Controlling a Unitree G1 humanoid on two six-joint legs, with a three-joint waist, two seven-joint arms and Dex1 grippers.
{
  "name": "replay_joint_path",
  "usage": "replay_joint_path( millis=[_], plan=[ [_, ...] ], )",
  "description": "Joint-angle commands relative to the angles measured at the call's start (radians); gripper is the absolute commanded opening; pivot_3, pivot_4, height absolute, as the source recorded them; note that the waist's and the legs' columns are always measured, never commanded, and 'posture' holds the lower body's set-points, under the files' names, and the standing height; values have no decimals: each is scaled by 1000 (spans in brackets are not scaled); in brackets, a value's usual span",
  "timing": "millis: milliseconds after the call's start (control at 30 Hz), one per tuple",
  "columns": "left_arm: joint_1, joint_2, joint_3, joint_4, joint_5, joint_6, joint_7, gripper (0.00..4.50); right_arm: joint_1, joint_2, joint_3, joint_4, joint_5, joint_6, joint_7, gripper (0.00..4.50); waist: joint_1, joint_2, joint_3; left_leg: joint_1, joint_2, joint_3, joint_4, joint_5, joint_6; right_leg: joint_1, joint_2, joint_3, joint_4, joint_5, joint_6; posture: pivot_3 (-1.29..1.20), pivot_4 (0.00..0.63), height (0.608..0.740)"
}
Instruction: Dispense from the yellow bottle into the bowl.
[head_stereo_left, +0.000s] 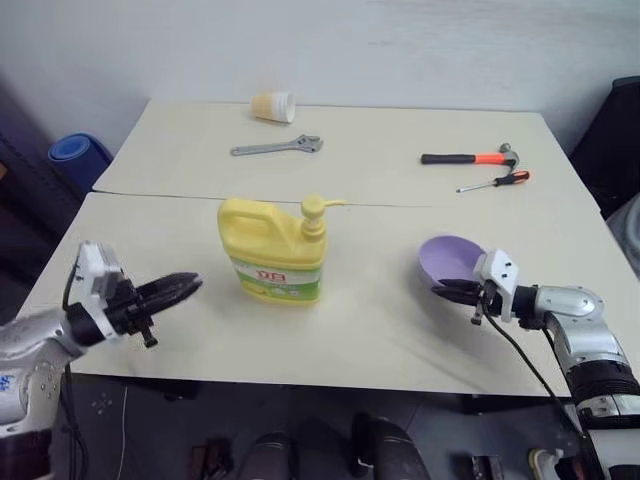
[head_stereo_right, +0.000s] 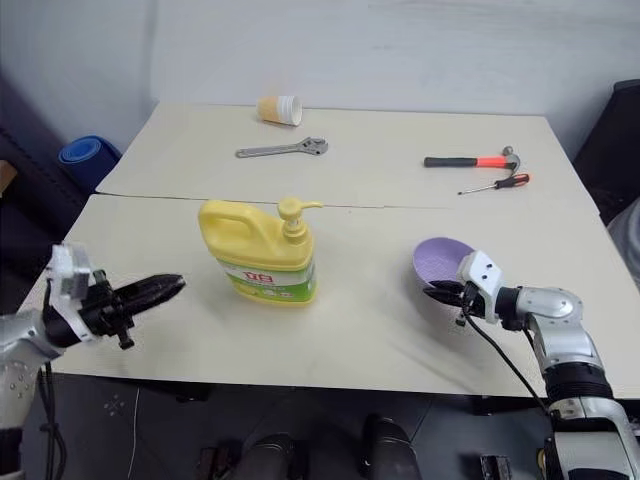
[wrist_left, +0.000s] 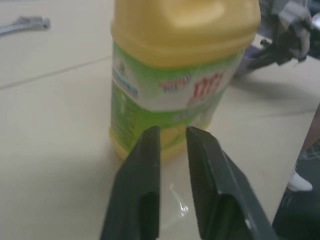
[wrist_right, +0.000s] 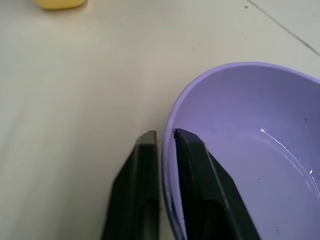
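Note:
The yellow bottle (head_stereo_left: 272, 249) stands upright mid-table, its pump spout pointing right. The lavender bowl (head_stereo_left: 451, 258) sits to its right, upright and holding nothing. My left gripper (head_stereo_left: 193, 286) hovers level, left of the bottle and apart from it, pointing at its label (wrist_left: 170, 95). Its fingers (wrist_left: 145, 165) are a little apart with nothing between them. My right gripper (head_stereo_left: 442, 291) is at the bowl's near rim (wrist_right: 167, 125). It is slightly open, one finger (wrist_right: 142, 170) outside the rim and the other over the inside; contact is unclear.
At the back of the table lie a pale yellow cup (head_stereo_left: 273, 106) on its side, a wrench (head_stereo_left: 277, 147), a hammer (head_stereo_left: 468, 157) and a screwdriver (head_stereo_left: 495, 182). A seam (head_stereo_left: 150, 195) runs across the table behind the bottle. A blue roll (head_stereo_left: 78, 152) is off the table's left.

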Motion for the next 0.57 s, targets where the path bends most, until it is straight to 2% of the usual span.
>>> replay_joint_path(
  millis=[33,133,233,267,300,400,467,567],
  plan=[
    [37,-36,-13,-29,63,-110,50,2066,4,4,-62,-7,58,-53,36,1863,0,0,0,0,0,0,0,0,0,0,0,0,0,0,0,0,150,740],
    [73,-53,-30,-44,108,-163,81,3008,41,3,-118,-88,121,-82,52,2945,0,0,0,0,0,0,0,0,0,0,0,0,0,0,0,0,150,740],
    [121,-90,-37,-34,218,-318,154,3914,190,0,-185,-353,247,-4,61,3967,5,2,0,0,0,0,-1,0,0,0,0,0,0,0,0,0,150,740],
    [131,-102,-34,-20,247,-361,181,3925,247,-4,-195,-442,272,26,55,4321,7,2,0,0,1,-1,-1,0,0,0,-1,0,-1,0,0,0,150,740],
    [144,-108,-34,-13,252,-370,188,3925,302,-7,-203,-516,284,41,48,4457,9,2,0,0,1,-1,-2,-1,-1,0,-1,0,-2,0,0,0,150,740],
    [205,-131,-44,-18,264,-405,201,3925,455,-3,-244,-662,296,60,9,4457,17,2,0,0,2,0,-1,-1,-1,0,-1,0,-1,0,-1,0,150,740],
    [237,-151,-48,-34,262,-409,222,3925,540,-5,-256,-679,262,16,14,4457,21,2,0,2,2,2,-1,-3,1,0,-5,2,-3,1,-1,0,150,740],
    [273,-160,-57,-55,270,-410,243,3925,586,15,-274,-638,221,-62,-12,4457,23,1,0,2,1,3,-1,-5,4,0,-9,1,-3,0,-1,0,150,740]
  ],
)
